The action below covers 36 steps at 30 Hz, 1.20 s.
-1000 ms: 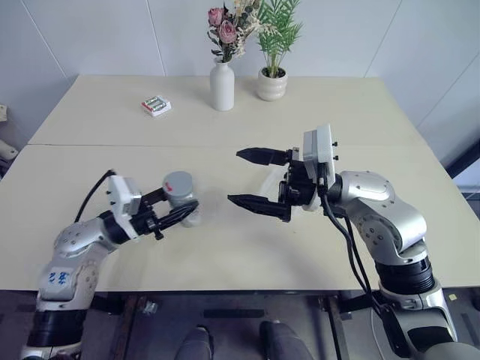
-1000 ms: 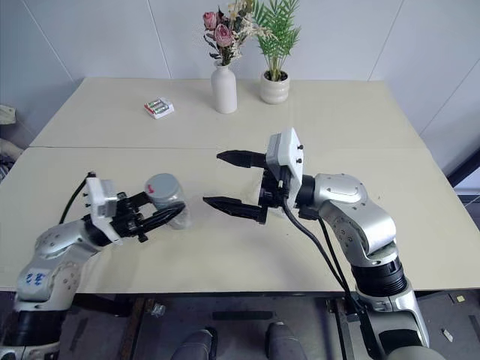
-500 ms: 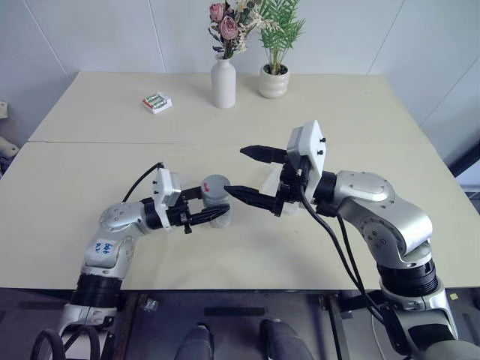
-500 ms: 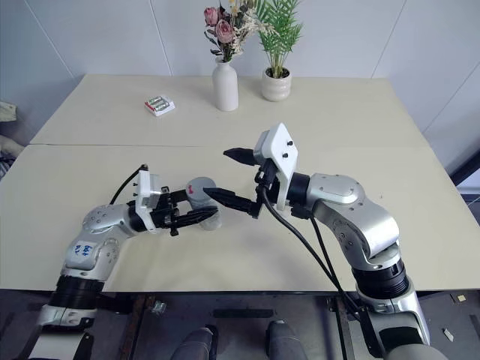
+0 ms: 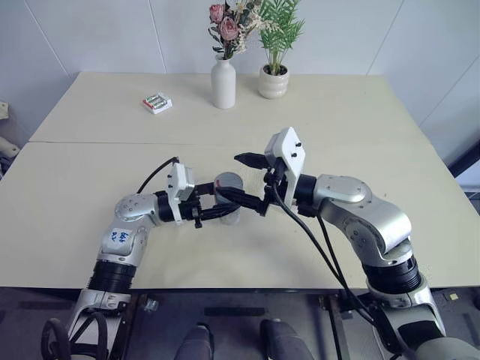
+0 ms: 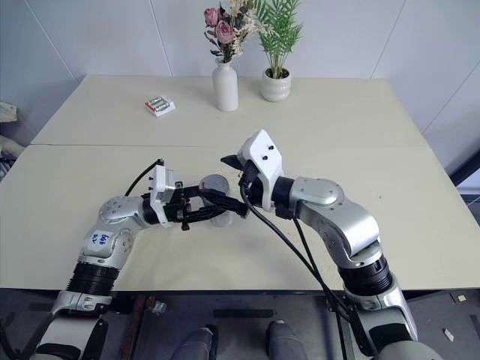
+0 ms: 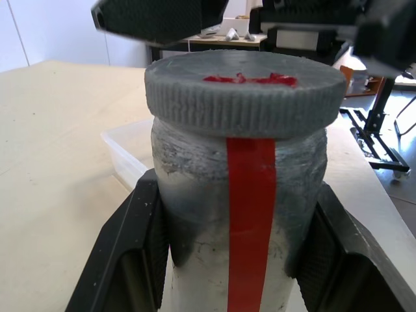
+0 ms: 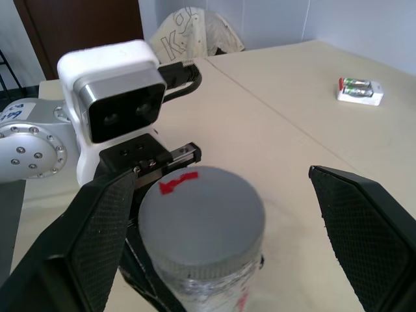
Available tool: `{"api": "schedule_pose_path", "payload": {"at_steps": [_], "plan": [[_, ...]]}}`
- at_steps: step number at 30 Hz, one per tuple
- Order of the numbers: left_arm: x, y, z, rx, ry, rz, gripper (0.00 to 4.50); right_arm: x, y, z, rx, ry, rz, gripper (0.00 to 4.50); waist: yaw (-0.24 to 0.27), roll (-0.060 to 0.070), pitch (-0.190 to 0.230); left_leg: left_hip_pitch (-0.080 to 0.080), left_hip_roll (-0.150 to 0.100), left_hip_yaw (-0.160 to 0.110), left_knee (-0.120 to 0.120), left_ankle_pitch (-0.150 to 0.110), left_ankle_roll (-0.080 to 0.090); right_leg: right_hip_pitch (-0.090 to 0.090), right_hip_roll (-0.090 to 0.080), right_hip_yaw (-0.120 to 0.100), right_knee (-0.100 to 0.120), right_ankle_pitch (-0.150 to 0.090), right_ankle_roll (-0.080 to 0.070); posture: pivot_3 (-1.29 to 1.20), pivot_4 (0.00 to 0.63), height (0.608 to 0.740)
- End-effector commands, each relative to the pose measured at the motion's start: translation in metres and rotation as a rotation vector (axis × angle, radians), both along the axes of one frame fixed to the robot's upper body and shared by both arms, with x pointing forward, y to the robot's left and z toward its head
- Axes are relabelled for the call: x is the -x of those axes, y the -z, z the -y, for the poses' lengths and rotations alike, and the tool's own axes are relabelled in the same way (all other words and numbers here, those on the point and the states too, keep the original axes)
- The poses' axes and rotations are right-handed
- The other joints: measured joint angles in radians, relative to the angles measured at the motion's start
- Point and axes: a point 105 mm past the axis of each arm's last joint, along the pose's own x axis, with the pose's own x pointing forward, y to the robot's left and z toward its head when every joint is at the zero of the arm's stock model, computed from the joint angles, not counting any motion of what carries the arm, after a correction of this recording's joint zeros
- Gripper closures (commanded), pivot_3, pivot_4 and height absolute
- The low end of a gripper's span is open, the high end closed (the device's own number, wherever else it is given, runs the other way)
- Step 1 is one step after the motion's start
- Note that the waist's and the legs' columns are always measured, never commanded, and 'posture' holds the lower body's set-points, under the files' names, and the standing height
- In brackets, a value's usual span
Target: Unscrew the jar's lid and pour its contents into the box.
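My left gripper (image 5: 227,205) is shut on the jar (image 7: 247,195), a grey cylinder with a red stripe, and holds it upright over the middle of the table. Its fingers (image 7: 140,240) clamp the body below the lid (image 7: 244,91), a ribbed grey cap with a red mark on top. My right gripper (image 8: 221,174) is open. Its two fingers (image 8: 97,240) stand apart on either side of the lid (image 8: 201,214) without touching it. A corner of the clear box (image 7: 127,156) shows on the table just behind the jar.
A white vase (image 5: 223,82) with flowers and a small potted plant (image 5: 273,81) stand at the table's far edge. A white-and-red battery pack (image 5: 157,103) lies at the far left. The cream table (image 5: 90,172) has a seam running across it.
My left gripper carried the jar to the right, toward the table's middle. My right gripper came left and down, so its open fingers now flank the lid.
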Motion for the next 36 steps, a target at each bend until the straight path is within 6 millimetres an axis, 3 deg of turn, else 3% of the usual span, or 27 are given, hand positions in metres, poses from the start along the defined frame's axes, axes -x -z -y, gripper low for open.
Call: {"api": "schedule_pose_path", "payload": {"at_steps": [1, 14, 19, 36], "plan": [[-0.001, -0.010, 0.005, 0.006, 0.009, 0.052, 2.41, 0.002, -0.007, -0.002, -0.022, -0.002, 0.050, 0.00, -0.001, 0.000, 0.000, 0.000, 0.000, 0.000, 0.000, 0.000, 0.000, 0.000, 0.000, 0.000, 0.000, 0.000, 0.000, 0.00, 0.150, 0.740], [-0.004, -0.012, 0.004, 0.014, -0.003, 0.059, 2.41, -0.005, 0.005, 0.000, -0.029, 0.020, 0.050, 0.00, 0.000, 0.000, 0.000, 0.000, 0.000, 0.000, 0.000, 0.000, 0.000, 0.000, 0.000, 0.000, 0.001, 0.000, 0.000, 0.00, 0.150, 0.740], [-0.004, -0.013, 0.005, 0.021, -0.007, 0.059, 2.41, -0.005, 0.000, -0.001, -0.060, 0.013, 0.048, 1.12, -0.001, 0.000, 0.000, 0.000, 0.000, 0.000, 0.000, 0.001, 0.000, 0.000, 0.000, 0.000, 0.001, 0.000, 0.000, 0.00, 0.150, 0.740], [-0.004, -0.015, 0.005, 0.026, -0.014, 0.064, 2.41, -0.001, -0.012, -0.004, -0.136, -0.028, 0.027, 1.12, -0.001, 0.000, 0.000, 0.000, 0.000, 0.000, 0.001, 0.001, 0.000, 0.000, 0.000, 0.000, 0.003, 0.000, 0.000, 0.00, 0.150, 0.740]]}}
